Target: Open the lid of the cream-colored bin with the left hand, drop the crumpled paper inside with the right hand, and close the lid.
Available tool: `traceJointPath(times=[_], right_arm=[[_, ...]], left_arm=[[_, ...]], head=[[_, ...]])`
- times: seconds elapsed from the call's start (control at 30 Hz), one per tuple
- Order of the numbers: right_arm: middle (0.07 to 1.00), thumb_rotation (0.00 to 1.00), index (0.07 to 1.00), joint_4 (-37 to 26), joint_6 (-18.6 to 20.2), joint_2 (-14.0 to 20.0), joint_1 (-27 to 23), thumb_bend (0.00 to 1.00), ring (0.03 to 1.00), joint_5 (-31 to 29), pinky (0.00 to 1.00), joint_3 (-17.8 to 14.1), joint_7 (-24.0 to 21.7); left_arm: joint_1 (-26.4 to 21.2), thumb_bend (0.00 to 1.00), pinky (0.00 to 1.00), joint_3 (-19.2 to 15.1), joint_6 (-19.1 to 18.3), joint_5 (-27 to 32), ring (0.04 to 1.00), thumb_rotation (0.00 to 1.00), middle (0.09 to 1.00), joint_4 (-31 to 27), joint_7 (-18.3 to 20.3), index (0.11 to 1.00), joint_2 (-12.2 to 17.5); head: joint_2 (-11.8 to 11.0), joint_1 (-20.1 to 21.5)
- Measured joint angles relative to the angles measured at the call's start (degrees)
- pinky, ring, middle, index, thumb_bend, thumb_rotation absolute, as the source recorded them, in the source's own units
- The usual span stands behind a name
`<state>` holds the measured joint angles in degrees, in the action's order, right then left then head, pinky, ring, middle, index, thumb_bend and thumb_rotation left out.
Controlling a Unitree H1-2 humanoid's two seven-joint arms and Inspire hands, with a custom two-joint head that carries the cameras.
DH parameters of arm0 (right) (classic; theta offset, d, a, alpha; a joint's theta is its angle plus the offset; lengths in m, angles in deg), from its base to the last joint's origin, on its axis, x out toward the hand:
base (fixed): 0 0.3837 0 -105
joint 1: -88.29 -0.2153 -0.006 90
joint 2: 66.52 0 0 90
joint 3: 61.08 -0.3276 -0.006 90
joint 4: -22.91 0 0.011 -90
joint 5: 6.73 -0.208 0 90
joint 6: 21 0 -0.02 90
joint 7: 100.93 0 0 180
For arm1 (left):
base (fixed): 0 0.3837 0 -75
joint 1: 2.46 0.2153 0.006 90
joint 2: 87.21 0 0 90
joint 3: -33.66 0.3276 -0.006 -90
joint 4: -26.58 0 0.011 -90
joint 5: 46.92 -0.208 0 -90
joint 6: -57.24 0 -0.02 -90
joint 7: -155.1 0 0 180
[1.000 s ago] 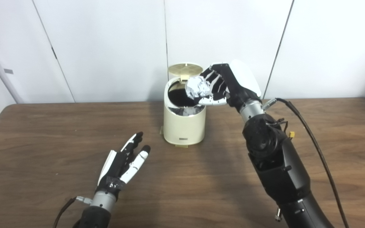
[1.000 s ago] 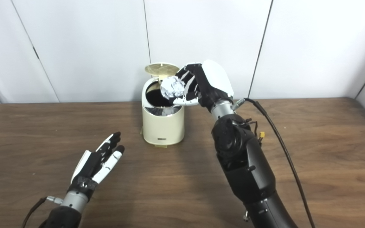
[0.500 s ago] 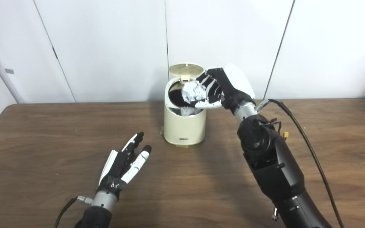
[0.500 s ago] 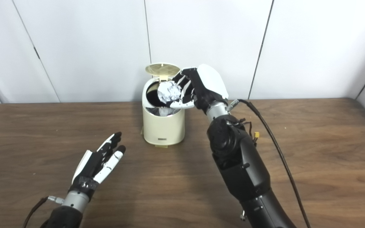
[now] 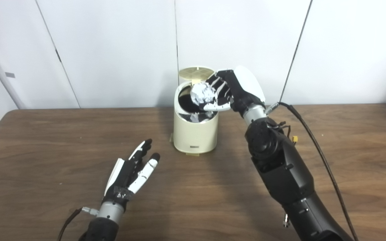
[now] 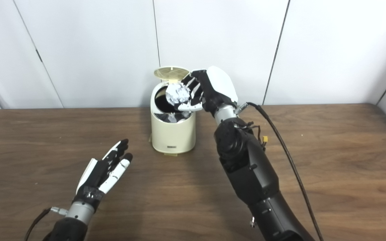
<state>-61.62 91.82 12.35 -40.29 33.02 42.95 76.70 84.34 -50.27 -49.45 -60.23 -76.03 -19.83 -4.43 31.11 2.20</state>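
Since a second ago: right hand [image 5: 228,91] has carried the crumpled paper [image 5: 202,94] leftward, from beside the right rim of the cream-colored bin [image 5: 195,134] to a spot over its dark mouth
Meaning for the task: the ball now hangs above the opening, so I judge the drop is the step in hand; only a release is wanted, then the closing
Right hand fingers [image 6: 189,106]: curled around the paper, clasping it from the right and beneath; not yet let go
Left hand [image 5: 131,172]: lies low over the surface in front and to the left of the bin, well apart from it, fingers spread and holding nothing; unmoved over the same second
Lid [image 5: 196,71]: stands upright at the back of the bin, hinged open, ribbed underside facing forward
Crumpled paper: pale, tight, faceted ball, smaller than the bin's mouth, likely light
Bin: round, squat, upright on the brown surface, a grey liner edge showing inside the rim
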Motion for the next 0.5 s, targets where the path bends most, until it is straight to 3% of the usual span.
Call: traceJointPath(times=[0.3, 0.5], right_arm=[[0.493, 0.00, 0.522, 1.01, -0.01, 0.26, -0.65, 0.52, 0.379, -0.25, 0.34, 0.51, 0.18], [0.491, 0.00, 0.534, 1.06, 0.00, 0.75, -0.65, 0.52, 0.403, -0.21, 0.42, 1.43, -0.01]], left_arm=[[0.12, 0.53, 0.98, -0.01, -0.06, 0.07, 0.973, 0.77, 0.956, 0.00, -0.01, 1.000, -0.53], [0.13, 0.54, 0.98, -0.01, -0.05, 0.04, 0.971, 0.78, 0.951, 0.00, -0.03, 0.994, -0.66]], head=[[0.44, 0.53], [0.70, 0.62]])
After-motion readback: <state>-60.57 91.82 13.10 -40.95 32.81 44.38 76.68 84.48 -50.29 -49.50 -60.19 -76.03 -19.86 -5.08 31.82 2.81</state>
